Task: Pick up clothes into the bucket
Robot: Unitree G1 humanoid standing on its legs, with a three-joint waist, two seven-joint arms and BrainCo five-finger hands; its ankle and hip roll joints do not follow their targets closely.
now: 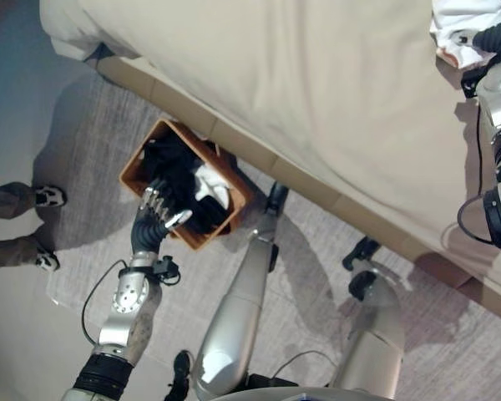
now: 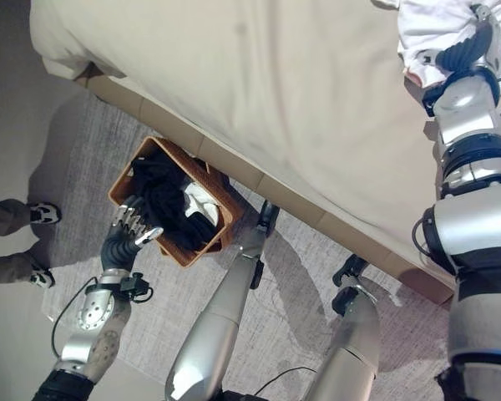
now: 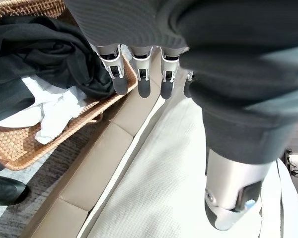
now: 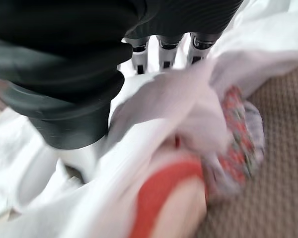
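Note:
A brown woven basket (image 1: 196,238) stands on the floor against the bed's side, holding dark clothes (image 1: 171,171) and a white piece (image 1: 213,188). My left hand (image 1: 159,209) rests at the basket's near rim, its fingers (image 3: 141,79) straight and holding nothing. Far up on the bed lies a white garment (image 2: 426,33) with a red flowered patch (image 4: 238,129). My right hand (image 2: 463,50) is pressed into this bunched cloth, and the cloth folds over it (image 4: 164,99).
The beige bed (image 1: 317,83) takes up most of the scene, with its tan base (image 1: 259,154) running diagonally. A person's legs and shoes (image 1: 46,196) stand on the left beside the grey rug (image 1: 92,125).

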